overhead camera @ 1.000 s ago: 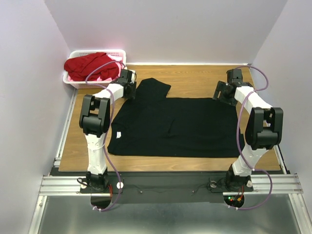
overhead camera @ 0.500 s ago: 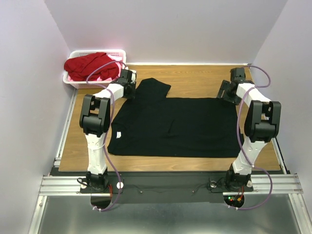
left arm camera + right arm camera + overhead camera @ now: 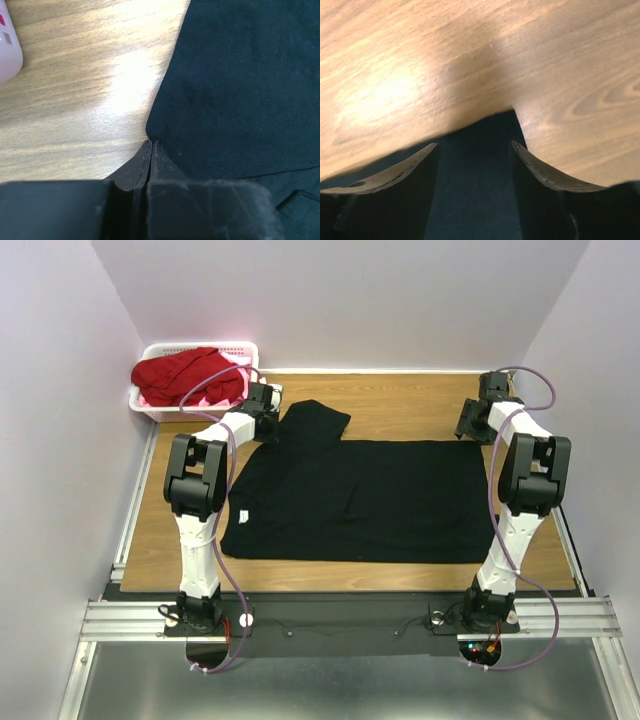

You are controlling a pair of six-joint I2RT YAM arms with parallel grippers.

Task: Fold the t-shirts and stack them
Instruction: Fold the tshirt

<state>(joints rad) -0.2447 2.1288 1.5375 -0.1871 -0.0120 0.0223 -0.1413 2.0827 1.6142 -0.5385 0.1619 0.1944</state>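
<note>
T-shirt [image 3: 360,495], black, spread on table [image 3: 400,405], left claw [image 3: 151,146] clenched on its edge, right claw [image 3: 473,144] released astride its corner.

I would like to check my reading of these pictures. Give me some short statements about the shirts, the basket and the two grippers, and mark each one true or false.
1. The black t-shirt lies spread flat on the table. True.
2. The left gripper stands wide open over bare wood. False: it is shut on the black t-shirt's edge.
3. The right gripper is open, with a corner of the black t-shirt between its jaws. True.
4. The basket is empty. False: a red shirt lies in it.
</note>
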